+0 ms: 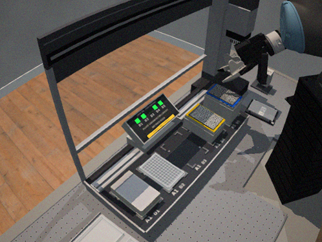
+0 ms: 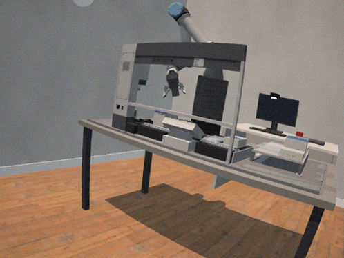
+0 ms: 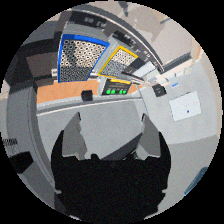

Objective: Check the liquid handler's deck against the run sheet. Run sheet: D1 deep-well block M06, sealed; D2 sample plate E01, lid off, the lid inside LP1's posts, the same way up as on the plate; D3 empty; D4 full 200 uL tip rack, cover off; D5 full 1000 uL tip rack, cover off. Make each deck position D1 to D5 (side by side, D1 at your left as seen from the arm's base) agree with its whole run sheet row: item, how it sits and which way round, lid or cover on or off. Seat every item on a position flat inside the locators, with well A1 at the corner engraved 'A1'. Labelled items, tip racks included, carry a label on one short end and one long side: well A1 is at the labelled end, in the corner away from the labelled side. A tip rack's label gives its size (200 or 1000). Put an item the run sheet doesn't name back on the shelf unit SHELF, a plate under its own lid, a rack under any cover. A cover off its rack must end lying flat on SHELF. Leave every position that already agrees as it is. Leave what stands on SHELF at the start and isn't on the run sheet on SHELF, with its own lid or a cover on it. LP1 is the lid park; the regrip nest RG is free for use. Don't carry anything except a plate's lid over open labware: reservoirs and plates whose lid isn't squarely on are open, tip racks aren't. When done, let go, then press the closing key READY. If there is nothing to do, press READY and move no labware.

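My gripper (image 1: 233,71) (image 2: 173,90) (image 3: 111,113) is open and empty. It hangs high over the far end of the deck, above and just beyond the blue-rimmed tip rack (image 1: 224,94) (image 3: 80,56) on D5. The rack is uncovered. A yellow-rimmed tip rack (image 1: 205,117) (image 3: 120,61) stands uncovered on D4. D3 (image 1: 186,150) is bare. A clear well plate (image 1: 162,171) without a lid sits on D2. A sealed grey block (image 1: 138,192) sits on D1. A flat grey lid-like piece (image 1: 262,111) lies in a low nest right of D5.
A slanted status panel (image 1: 151,120) (image 3: 116,90) with green lights stands behind D2 and D3. The handler's black gantry bar (image 1: 121,22) and grey column (image 1: 216,32) rise over the deck. The dark shelf unit (image 1: 306,137) stands at the right. A small post stand (image 1: 267,77) is near the gripper.
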`<state>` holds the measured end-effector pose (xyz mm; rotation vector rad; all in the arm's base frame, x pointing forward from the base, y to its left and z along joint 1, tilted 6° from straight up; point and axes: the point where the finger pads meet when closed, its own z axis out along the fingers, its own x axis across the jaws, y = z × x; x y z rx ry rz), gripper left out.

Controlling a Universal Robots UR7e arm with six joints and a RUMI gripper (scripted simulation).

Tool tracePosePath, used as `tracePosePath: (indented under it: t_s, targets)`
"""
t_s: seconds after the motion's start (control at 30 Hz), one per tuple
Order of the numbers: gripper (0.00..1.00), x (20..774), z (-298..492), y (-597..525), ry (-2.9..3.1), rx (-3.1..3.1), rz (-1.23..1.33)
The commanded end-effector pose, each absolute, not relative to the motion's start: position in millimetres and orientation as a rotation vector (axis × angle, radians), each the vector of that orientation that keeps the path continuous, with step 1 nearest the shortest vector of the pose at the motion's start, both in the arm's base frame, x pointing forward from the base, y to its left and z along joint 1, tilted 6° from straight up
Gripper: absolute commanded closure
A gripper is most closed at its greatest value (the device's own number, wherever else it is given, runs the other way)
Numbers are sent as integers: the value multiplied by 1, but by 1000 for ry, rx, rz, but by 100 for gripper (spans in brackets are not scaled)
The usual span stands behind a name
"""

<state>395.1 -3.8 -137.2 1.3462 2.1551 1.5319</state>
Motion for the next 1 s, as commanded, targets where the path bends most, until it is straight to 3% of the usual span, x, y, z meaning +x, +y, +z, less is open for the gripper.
tracePosePath:
  t_s: [0.0, 0.97]
  targets:
    - [18, 382, -136, 33, 2343, 1133, 1457]
    - [18, 382, -136, 33, 2400, 1059, 1430]
